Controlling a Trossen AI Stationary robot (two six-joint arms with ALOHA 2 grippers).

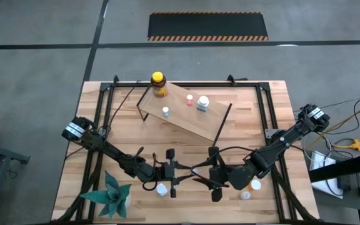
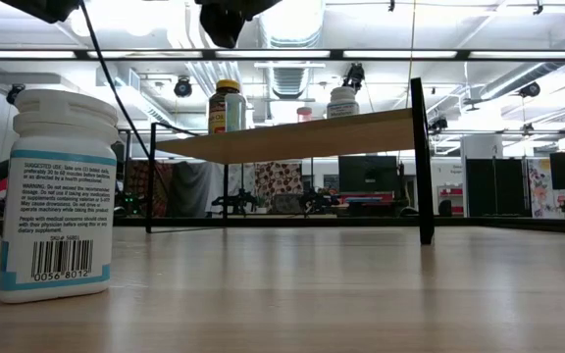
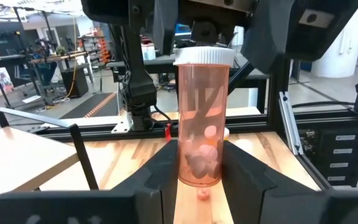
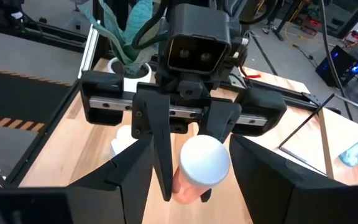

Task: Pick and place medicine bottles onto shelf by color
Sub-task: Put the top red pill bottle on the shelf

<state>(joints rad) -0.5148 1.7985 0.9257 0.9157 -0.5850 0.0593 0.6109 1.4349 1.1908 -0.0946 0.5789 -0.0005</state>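
— The left gripper [image 3: 202, 169], what's it doing? From here its two fingers look pressed onto something.

— They are. They're clamped on a see-through orange vial [image 3: 202, 118] with a white cap, gripping it low on the body. The vial stands upright between them, with a few pale pills at the bottom.

— And where's that over the table?

— Near the front edge, about the middle, held up off the wood. The right gripper [image 1: 216, 180] faces it head-on from the other side. Its fingers [image 4: 129, 180] are spread wide, one on each side of the vial, with a gap showing on both sides. I can't see them touching it.

— What's around them on the table [image 1: 274, 100]?

— A small white bottle [image 1: 161, 189] sits just beside the left gripper, towards the front edge. Under the right arm there's an orange bottle [image 1: 255, 184] with a white cap and, next to it, a white-capped bottle [image 1: 245, 195]. The green paper plant [image 1: 111, 194] is at the front left corner.

— And the shelf?

— The shelf [image 1: 180, 122] stands farther back, set at an angle across the table on thin black legs. The amber bottle [image 1: 159, 83] with the yellow cap is at its far left corner. Three small ones stand on the board: a tiny white bottle [image 1: 165, 111] towards the near edge, a pink-capped bottle [image 1: 189, 100] and a wider white bottle [image 1: 203, 103] close beside it.
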